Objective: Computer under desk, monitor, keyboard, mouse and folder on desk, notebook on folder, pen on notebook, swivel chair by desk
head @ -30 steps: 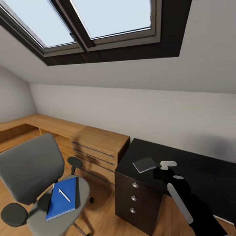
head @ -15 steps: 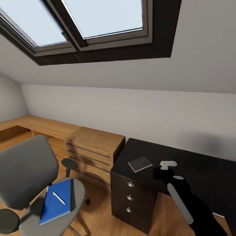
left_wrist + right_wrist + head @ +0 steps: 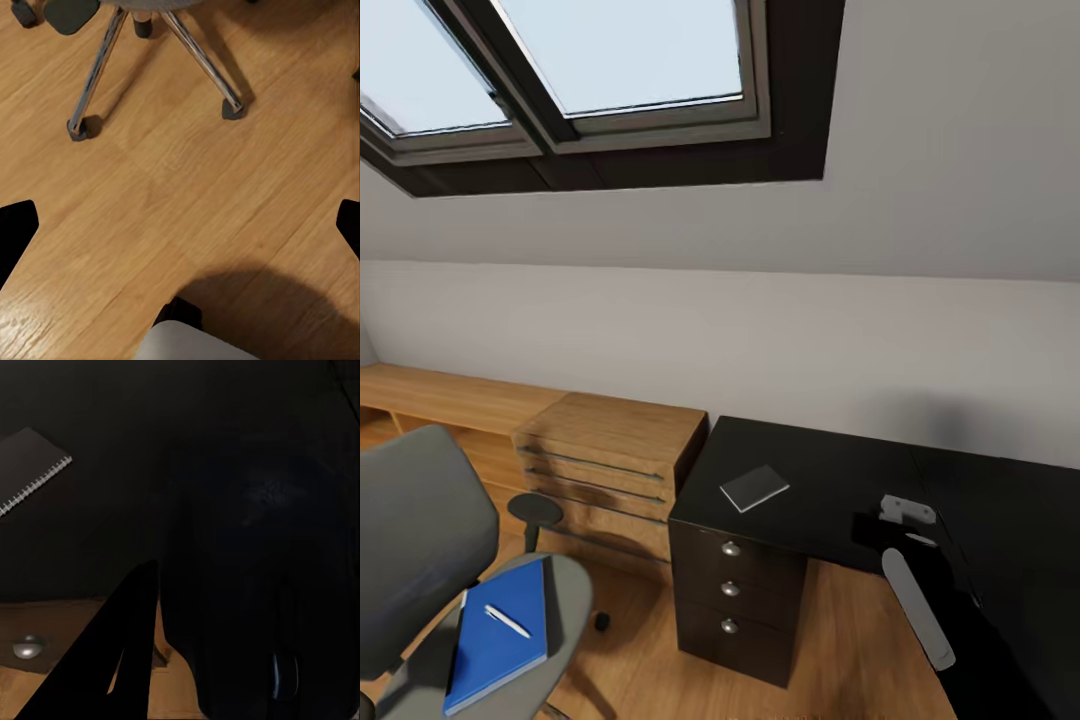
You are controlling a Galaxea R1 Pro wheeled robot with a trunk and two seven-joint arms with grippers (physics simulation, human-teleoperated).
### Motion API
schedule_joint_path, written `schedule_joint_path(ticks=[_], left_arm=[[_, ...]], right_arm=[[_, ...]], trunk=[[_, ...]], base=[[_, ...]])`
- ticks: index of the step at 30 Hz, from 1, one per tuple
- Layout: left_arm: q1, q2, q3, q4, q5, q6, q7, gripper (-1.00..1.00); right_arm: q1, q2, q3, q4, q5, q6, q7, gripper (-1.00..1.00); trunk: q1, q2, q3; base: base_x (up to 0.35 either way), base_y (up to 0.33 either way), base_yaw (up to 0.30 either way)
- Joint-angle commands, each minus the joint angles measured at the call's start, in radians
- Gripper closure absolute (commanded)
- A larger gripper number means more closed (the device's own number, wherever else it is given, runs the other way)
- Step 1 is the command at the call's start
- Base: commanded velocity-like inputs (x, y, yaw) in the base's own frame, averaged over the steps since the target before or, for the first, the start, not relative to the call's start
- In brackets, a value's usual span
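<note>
One arm, the right, is reaching over the glossy black desk (image 3: 840, 480), its gripper (image 3: 905, 512) hovering just above the top; can't tell if the jaws are parted or closed. Off to its left, the thin grey spiral-bound notebook (image 3: 754, 487) is lying flat. Further left, the blue folder (image 3: 495, 640) and slim white pen (image 3: 507, 620) are sitting on the padded swivel chair (image 3: 420, 570).

The swivel chair (image 3: 420, 560) is cut off at the head view's left and bottom edges. The right gripper's (image 3: 247, 607) fingers are too dark to tell.
</note>
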Motion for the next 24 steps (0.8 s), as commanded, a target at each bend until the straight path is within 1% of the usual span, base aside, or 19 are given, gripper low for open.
schedule_joint_path(ticks=[1, 2, 3, 4, 6, 7, 10, 11, 12, 14, 15, 18, 24], left_arm=[[0.0, 0.0, 0.0, 0.0, 0.008, -0.002, -0.001, -1.0], [0.0, 0.0, 0.0, 0.0, 0.008, -0.002, -0.001, -1.0], [0.0, -0.002, 0.0, 0.0, 0.008, -0.002, -0.002, -1.0], [0.0, -0.005, 0.0, 0.0, 0.008, -0.002, -0.002, -1.0], [0.0, -0.006, -0.001, 0.0, 0.008, -0.002, -0.002, -1.0], [0.0, -0.006, 0.0, 0.0, 0.008, -0.002, -0.002, -1.0], [0.0, -0.006, 0.0, 0.0, 0.008, -0.002, -0.001, -1.0], [0.0, -0.006, 0.0, 0.0, 0.008, -0.002, -0.001, -1.0], [0.0, -0.006, 0.0, 0.0, 0.008, -0.002, -0.001, -1.0], [0.0, -0.006, 0.0, 0.0, 0.008, -0.003, 0.0, -1.0], [0.0, -0.006, 0.0, 0.0, 0.008, -0.005, 0.0, -1.0], [0.0, -0.006, 0.0, 0.0, 0.008, -0.005, 0.0, -1.0], [0.0, -0.007, 0.001, 0.0, 0.008, -0.006, 0.0, -1.0]], right_arm=[[-0.001, 0.0, 0.002, -0.001, -0.025, -0.001, -0.027, 1.0], [-0.001, 0.002, 0.002, -0.001, -0.051, -0.004, -0.061, 1.0], [-0.001, 0.01, 0.003, -0.001, -0.088, -0.01, -0.116, 1.0], [-0.001, 0.045, 0.003, 0.0, -0.12, -0.036, -0.193, 1.0], [-0.001, 0.091, 0.0, 0.0, -0.134, -0.089, -0.269, 1.0], [-0.001, 0.109, -0.002, 0.0, -0.138, -0.14, -0.33, 1.0], [-0.001, 0.113, -0.003, 0.018, -0.142, -0.218, -0.359, 1.0], [-0.001, 0.113, -0.003, 0.044, -0.142, -0.241, -0.362, 1.0], [-0.001, 0.111, -0.004, 0.1, -0.142, -0.272, -0.365, 1.0], [-0.001, 0.111, -0.004, 0.114, -0.141, -0.279, -0.365, 1.0], [-0.001, 0.102, -0.004, 0.124, -0.14, -0.286, -0.367, 1.0], [-0.001, 0.095, -0.004, 0.124, -0.141, -0.284, -0.368, 1.0], [-0.001, 0.095, -0.004, 0.126, -0.144, -0.283, -0.367, 1.0]], trunk=[[0.0, -0.001, -0.001], [0.0, -0.001, -0.001], [0.0, -0.001, -0.001], [0.0, -0.001, -0.001], [0.0, -0.001, -0.001], [0.0, -0.001, -0.001], [0.0, -0.001, -0.001], [0.0, -0.001, -0.001], [0.0, -0.001, -0.001], [0.0, -0.001, -0.001], [0.0, -0.001, -0.001], [0.0, -0.001, -0.001], [0.0, -0.001, -0.001]], base=[[-0.008, 0.008, -0.295], [-0.006, 0.007, -0.295], [-0.003, 0.003, -0.295], [-0.001, 0.001, -0.29], [-0.001, 0.001, -0.286], [0.0, 0.0, -0.286], [0.0, 0.0, -0.291], [0.0, 0.0, -0.293], [0.0, 0.0, -0.293], [0.0, 0.0, -0.294], [0.0, 0.0, -0.294], [0.0, 0.0, -0.294], [0.0, 0.0, -0.294]])
